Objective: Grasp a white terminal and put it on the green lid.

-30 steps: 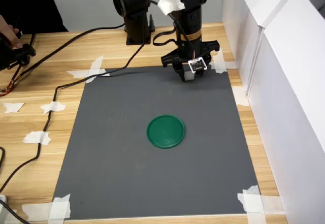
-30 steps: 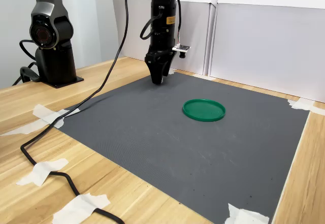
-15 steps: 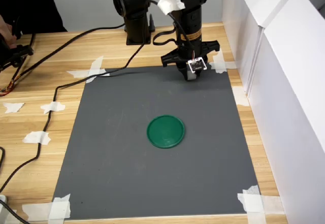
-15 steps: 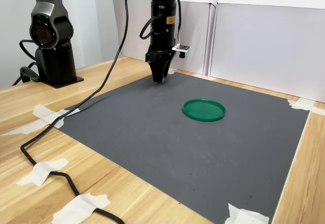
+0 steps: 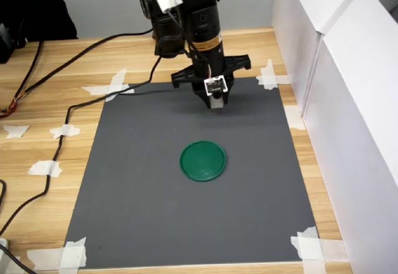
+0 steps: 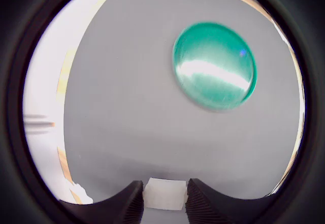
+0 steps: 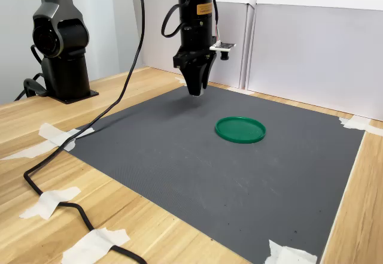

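Terminal (image 6: 164, 194) sits pinched between my fingers (image 6: 122, 203), a small whitish block held above the grey mat (image 5: 143, 181). My gripper (image 7: 195, 90) hangs clear of the mat near its far edge in the second exterior view. Lid (image 5: 203, 160) lies flat mid-mat, well apart from me, bare on top.

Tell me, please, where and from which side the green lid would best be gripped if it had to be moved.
Probably at its rim, from straight above. The green lid lies flat on the grey mat, a thin disc with only a low raised edge, so its sides offer almost no height. One finger inside the rim and one outside seems the likeliest hold. The pincer is occupied now, shut on the white terminal.
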Motion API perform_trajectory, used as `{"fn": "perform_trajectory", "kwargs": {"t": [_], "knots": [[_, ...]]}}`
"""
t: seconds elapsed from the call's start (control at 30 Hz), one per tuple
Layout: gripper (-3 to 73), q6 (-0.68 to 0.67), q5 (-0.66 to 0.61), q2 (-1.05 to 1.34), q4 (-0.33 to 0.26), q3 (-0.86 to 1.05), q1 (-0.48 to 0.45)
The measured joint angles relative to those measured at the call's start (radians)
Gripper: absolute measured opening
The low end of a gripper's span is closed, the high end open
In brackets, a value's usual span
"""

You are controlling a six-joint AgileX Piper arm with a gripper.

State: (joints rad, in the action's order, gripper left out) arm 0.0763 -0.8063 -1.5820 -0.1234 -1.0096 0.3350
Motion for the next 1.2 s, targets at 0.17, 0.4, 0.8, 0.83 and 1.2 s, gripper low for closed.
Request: {"fn": "perform_trajectory", "kwargs": {"t": [0.17, 0.4, 0.8, 0.83, 1.2], "knots": [[32.7, -0.028, -0.014, -0.044, 0.045, -0.094, -0.078], [32.7, -0.113, -0.014, -0.166, 0.079, -0.22, -0.119], [32.7, -0.158, -0.017, -0.293, 0.056, -0.289, -0.119], [32.7, -0.158, -0.014, -0.295, 0.056, -0.289, -0.119], [42.1, -0.175, 0.005, -0.303, 0.045, -0.29, -0.119]]}}
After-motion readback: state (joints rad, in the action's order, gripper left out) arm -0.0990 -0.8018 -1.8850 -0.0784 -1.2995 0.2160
